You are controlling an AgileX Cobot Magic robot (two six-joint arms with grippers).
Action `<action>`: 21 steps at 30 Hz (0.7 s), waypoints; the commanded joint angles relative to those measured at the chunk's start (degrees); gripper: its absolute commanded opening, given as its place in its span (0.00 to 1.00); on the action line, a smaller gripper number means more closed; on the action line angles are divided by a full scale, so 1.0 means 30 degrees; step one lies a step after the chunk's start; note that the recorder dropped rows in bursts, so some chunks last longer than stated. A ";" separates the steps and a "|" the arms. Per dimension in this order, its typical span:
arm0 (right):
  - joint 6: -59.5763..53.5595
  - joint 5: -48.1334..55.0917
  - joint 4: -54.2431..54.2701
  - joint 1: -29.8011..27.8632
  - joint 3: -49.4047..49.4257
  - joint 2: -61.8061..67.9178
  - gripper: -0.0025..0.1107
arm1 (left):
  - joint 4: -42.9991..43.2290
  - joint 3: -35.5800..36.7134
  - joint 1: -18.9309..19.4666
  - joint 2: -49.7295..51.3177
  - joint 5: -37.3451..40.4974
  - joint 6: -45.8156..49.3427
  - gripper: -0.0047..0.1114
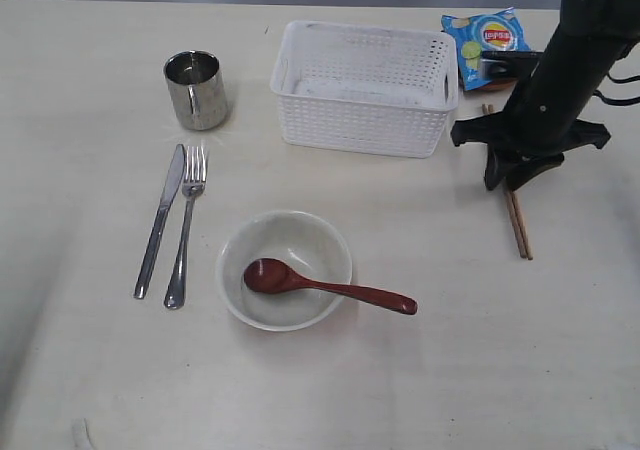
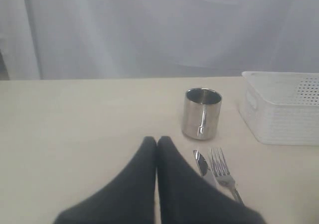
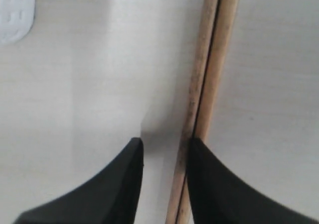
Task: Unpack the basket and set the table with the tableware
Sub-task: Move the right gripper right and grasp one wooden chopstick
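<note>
The right gripper (image 1: 515, 178) hangs low over the chopsticks (image 1: 520, 232) at the right of the table (image 1: 450, 380). Its jaws stand partly apart. The pair lies flat on the wood against the inner edge of one finger (bare tabletop shows between the sticks and the other finger), so nothing is clamped. The left gripper (image 2: 157, 140) has its fingers pressed together with nothing between them. It sits above the table, on the near side of the steel cup (image 2: 202, 113).

The white basket (image 1: 360, 132) stands at the far middle, with a blue snack bag (image 1: 485, 38) to its right. The cup is upright at the far left. Nearer than it, the knife (image 1: 160, 220) and fork (image 1: 186, 228) lie side by side. The white bowl (image 1: 300, 242) sits near the middle with the red-brown spoon (image 1: 322, 286) resting in it, handle pointing right over the rim.
</note>
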 commanded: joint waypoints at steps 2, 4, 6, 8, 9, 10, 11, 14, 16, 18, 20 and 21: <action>-0.0553 0.0192 0.1030 0.0060 0.0353 -0.0799 0.30 | -0.0126 0.0053 -0.0020 -0.0069 -0.0205 0.0006 0.04; -0.0942 0.0141 0.1540 0.0060 0.0353 -0.1154 0.30 | -0.0126 0.0053 -0.0020 -0.0069 -0.0205 0.0006 0.04; -0.1074 0.0085 0.1726 0.0060 0.0353 -0.1281 0.30 | -0.0126 0.0053 -0.0020 -0.0069 -0.0205 0.0006 0.04; -0.1074 0.0165 0.1726 0.0060 0.0353 -0.1281 0.30 | -0.0126 0.0053 -0.0020 -0.0069 -0.0205 0.0006 0.04; -0.1074 0.0202 0.1690 0.0060 0.0353 -0.1237 0.30 | -0.0126 0.0053 -0.0020 -0.0069 -0.0205 0.0006 0.04; -0.1074 0.0202 0.1691 0.0060 0.0353 -0.1237 0.30 | -0.0126 0.0053 -0.0020 -0.0069 -0.0205 0.0006 0.04; -0.1074 0.0202 0.1597 0.0060 0.0353 -0.1237 0.30 | -0.0126 0.0053 -0.0020 -0.0069 -0.0205 0.0006 0.04; -0.1074 0.0202 0.1523 0.0060 0.0353 -0.1237 0.30 | -0.0126 0.0053 -0.0020 -0.0069 -0.0205 0.0006 0.04; -0.1074 0.0003 0.1517 0.0060 0.0353 -0.1209 0.30 | -0.0126 0.0053 -0.0020 -0.0069 -0.0205 0.0006 0.04; -0.1074 -0.0074 0.1683 0.0060 0.0353 -0.1040 0.30 | -0.0126 0.0053 -0.0020 -0.0069 -0.0205 0.0006 0.04; -0.1074 -0.0074 0.1799 0.0060 0.0353 -0.0787 0.30 | -0.0126 0.0053 -0.0020 -0.0069 -0.0205 0.0006 0.04; -0.1074 -0.0115 0.1799 0.0096 0.0353 -0.0669 0.30 | -0.0126 0.0053 -0.0020 -0.0069 -0.0205 0.0006 0.04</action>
